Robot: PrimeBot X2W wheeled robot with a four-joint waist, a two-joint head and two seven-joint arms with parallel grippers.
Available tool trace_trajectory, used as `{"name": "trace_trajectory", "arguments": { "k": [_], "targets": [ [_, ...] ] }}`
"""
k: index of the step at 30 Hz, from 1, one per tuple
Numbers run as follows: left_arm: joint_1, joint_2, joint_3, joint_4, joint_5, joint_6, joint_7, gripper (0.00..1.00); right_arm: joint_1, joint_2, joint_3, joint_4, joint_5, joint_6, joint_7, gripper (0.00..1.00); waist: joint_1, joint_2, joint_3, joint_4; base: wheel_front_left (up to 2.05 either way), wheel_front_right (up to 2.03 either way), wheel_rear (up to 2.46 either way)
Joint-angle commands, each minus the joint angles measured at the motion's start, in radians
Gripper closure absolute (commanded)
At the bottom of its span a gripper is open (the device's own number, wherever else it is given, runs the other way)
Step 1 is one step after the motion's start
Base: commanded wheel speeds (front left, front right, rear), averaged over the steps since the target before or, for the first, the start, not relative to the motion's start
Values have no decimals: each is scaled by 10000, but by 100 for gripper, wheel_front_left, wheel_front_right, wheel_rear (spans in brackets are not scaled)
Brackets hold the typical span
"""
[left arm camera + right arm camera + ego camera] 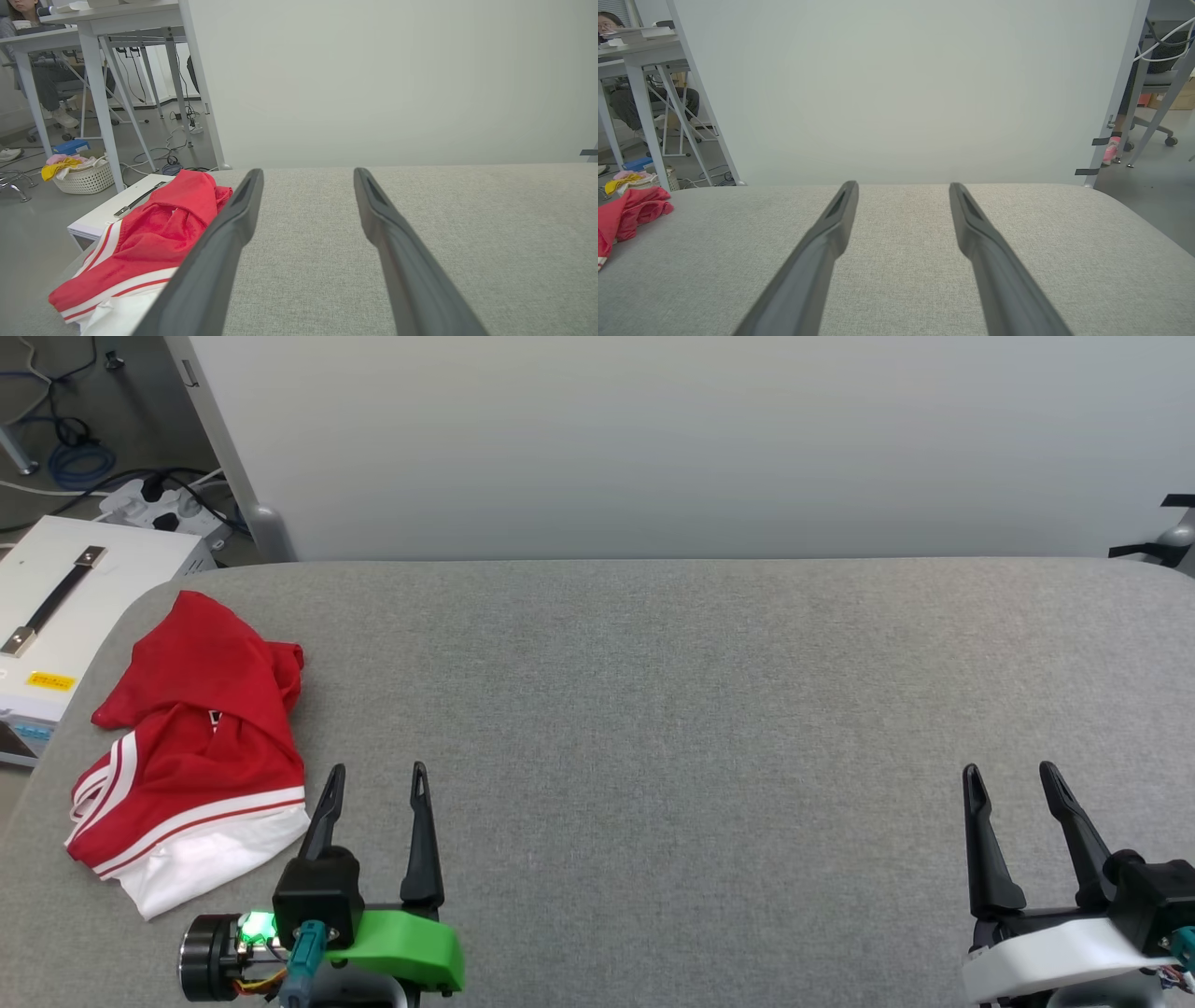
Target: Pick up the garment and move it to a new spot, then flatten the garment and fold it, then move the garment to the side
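1. The jersey shirt (201, 747) lay in a red-and-white heap on the grey table (700, 709), at the table's left end and reaching toward its far corner.
2. It was all crumpled, so I judged that no moving, flattening or folding was done yet.
3. My left gripper (377, 770) hovered over the table, just beside the heap, with its fingers apart and nothing in them. I think it sat there because it was the closer one for the first grab.
4. My right gripper (1009, 769) hung over the table's right end, well apart from the shirt. It was spread wide too, and empty.
5. I guessed the table's middle would make a good new spot, wide and flat.
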Motion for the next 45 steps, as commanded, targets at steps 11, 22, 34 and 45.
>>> {"name": "trace_trajectory", "arguments": {
  "k": [11, 22, 34, 45],
  "targets": [
    [249, -36, -152, 70, 48, 25, -339, 0, 358, -6, 17, -105, -19, -6, -306, 0, 0, -1, -77, 42, 0, 0, 0],
    [341, -40, -296, 118, 85, 103, -564, 0, 515, -6, -10, -107, 67, -7, -528, 0, 0, -1, -90, 58, 0, 0, 0],
    [411, -43, -416, 224, 101, 185, -763, 0, 639, -6, -46, -63, 161, -7, -724, 0, 0, -1, -90, 80, 0, 0, 0],
    [377, -43, -409, 292, 84, 165, -763, 0, 613, -6, -7, -5, 162, -7, -724, 0, 0, -1, -39, 81, 0, 0, 0]
  ]
}}
